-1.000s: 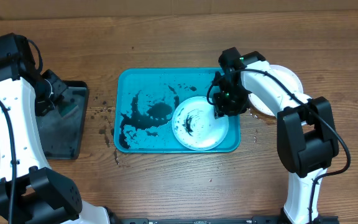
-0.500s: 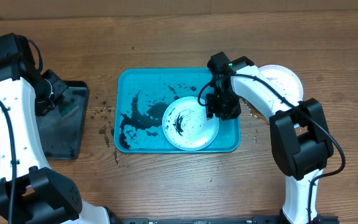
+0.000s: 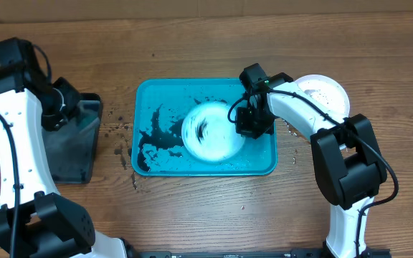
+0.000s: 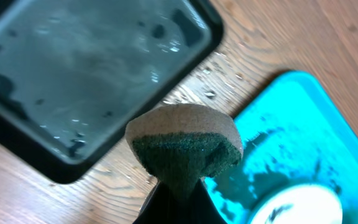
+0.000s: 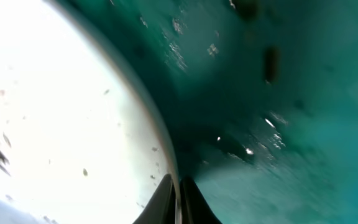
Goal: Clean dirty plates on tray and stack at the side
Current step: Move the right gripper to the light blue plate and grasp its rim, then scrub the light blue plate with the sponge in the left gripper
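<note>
White plate (image 3: 208, 134) on the blue tray (image 3: 149, 93): our right pincer (image 3: 246, 123) pinched its 3 o'clock rim, and our left pincer (image 4: 178, 186) squeezed a sponge (image 4: 185, 140). Next, we likely needed to scrub.

From above, the left arm (image 3: 11, 143) is seen at nine o'clock and the right arm (image 3: 300, 107) at three o'clock. Both are built of white rounded links joined by black blocky joints. A thin black cable (image 3: 10, 154) is run along each.
</note>
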`<state>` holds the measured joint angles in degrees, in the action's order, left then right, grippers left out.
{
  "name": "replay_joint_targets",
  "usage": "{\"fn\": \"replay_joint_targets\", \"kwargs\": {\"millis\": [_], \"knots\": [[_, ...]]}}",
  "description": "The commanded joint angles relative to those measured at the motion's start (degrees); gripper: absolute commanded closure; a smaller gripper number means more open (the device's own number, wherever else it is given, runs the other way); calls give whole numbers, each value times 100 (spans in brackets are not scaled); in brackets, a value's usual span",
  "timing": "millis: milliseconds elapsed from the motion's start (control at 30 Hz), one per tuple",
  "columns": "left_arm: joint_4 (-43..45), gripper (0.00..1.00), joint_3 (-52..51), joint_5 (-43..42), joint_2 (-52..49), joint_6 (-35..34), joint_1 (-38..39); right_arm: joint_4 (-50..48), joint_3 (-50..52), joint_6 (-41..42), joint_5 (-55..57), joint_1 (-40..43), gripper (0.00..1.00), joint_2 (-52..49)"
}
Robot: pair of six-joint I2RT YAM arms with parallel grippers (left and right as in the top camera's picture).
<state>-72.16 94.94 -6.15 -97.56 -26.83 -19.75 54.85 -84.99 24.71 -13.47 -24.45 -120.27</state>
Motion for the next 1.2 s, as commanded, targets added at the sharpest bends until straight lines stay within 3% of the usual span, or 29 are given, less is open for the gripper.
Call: {"fn": "replay_joint_targets", "kwargs": {"millis": [0, 133, 433, 633, 933, 1167], "knots": [[74, 96, -13, -616, -61, 363, 516, -282, 72, 448, -52, -59, 96, 66], [212, 96, -17, -621, -345, 426, 1377, -929, 72, 579, -614, -369, 93, 66], [627, 96, -17, -702, -1344, 588, 2964, -1001, 72, 409, -15, -776, 96, 66], [723, 96, -17, -704, -2041, 898, 3296, -986, 72, -337, -291, -774, 96, 66], [627, 96, -17, -1060, -2542, 1233, 3331, -1357, 72, 667, 184, -763, 96, 66], [1060, 96, -24, -1043, -2636, 1182, 3373, -1438, 72, 688, 146, -763, 96, 66]]}}
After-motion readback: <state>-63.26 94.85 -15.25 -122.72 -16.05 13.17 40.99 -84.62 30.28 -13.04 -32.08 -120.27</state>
